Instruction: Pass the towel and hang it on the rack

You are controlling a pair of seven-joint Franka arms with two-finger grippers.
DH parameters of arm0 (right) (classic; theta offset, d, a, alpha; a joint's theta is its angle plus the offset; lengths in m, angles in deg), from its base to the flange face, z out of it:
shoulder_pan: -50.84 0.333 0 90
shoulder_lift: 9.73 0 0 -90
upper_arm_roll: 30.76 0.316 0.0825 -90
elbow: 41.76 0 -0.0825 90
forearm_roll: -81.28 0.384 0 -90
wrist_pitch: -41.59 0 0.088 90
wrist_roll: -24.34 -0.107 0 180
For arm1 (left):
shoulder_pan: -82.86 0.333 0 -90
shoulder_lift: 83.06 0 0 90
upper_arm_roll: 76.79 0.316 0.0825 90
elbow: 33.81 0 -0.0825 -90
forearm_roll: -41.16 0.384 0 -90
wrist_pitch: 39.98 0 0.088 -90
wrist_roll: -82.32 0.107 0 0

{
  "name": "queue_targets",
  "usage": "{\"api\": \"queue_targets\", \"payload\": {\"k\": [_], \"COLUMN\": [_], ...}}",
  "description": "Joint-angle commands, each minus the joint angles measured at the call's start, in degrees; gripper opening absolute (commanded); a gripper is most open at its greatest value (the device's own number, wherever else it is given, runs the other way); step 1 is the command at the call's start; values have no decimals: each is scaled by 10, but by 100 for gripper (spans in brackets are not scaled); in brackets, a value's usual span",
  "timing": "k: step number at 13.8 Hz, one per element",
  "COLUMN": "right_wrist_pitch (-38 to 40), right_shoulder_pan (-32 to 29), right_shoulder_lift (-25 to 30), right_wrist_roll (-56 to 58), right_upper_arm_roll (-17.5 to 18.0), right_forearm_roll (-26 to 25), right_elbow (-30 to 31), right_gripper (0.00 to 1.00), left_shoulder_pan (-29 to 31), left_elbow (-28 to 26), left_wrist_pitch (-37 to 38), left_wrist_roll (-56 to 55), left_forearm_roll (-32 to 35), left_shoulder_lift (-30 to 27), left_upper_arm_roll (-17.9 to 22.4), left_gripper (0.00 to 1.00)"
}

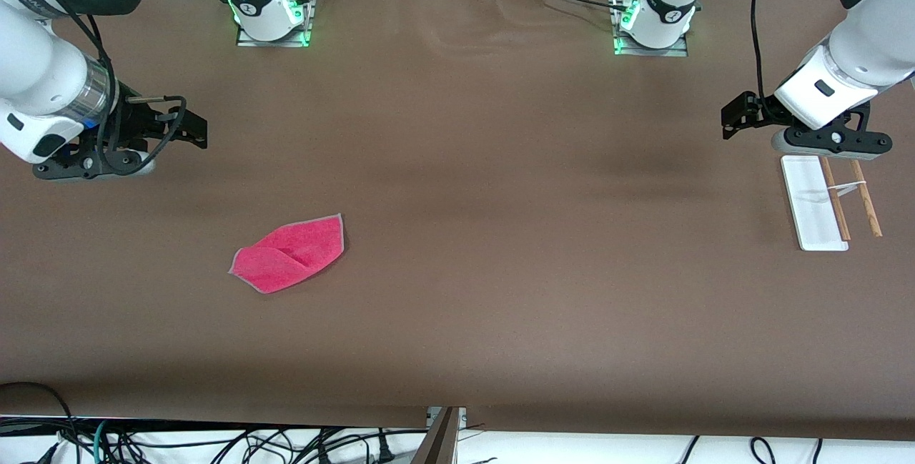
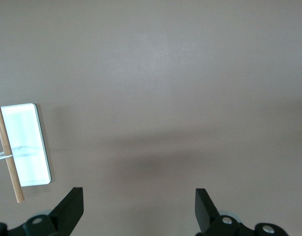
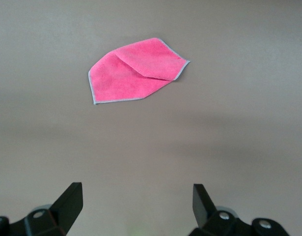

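Note:
The pink-red towel (image 1: 289,255) lies flat and partly folded on the brown table, toward the right arm's end. It also shows in the right wrist view (image 3: 136,71). My right gripper (image 1: 191,124) is open and empty, up over bare table and well apart from the towel; in its own wrist view the gripper (image 3: 136,192) holds nothing. The rack (image 1: 813,212) stands at the left arm's end, white base with two wooden rods (image 1: 866,201). My left gripper (image 1: 735,118) is open and empty, over the table just beside the rack. In the left wrist view the rack (image 2: 27,147) sits off to the side of the gripper (image 2: 139,196).
The brown cloth covers the whole table (image 1: 500,185). The two arm bases (image 1: 271,10) (image 1: 654,17) stand along the edge farthest from the front camera. Cables hang below the edge nearest the front camera.

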Motion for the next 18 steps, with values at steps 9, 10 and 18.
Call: {"api": "queue_targets", "payload": {"k": [9, 10, 18], "right_wrist_pitch": [-5, -5, -10], "right_shoulder_pan": [1, 1, 0], "right_shoulder_lift": [2, 2, 0], "right_wrist_roll": [-8, -8, -7], "right_upper_arm_roll": [3, 3, 3], "right_forearm_roll": [-4, -4, -4], "right_elbow": [12, 12, 14], "right_gripper": [99, 99, 99], "left_shoulder_pan": [8, 9, 9], "left_elbow": [56, 56, 57], "left_wrist_pitch": [48, 50, 48], "left_wrist_roll": [15, 18, 15], "left_forearm_roll": [-8, -13, -15], "left_shoulder_lift": [20, 20, 21], "left_upper_arm_roll": [2, 5, 5], "left_gripper": [100, 100, 100]}}
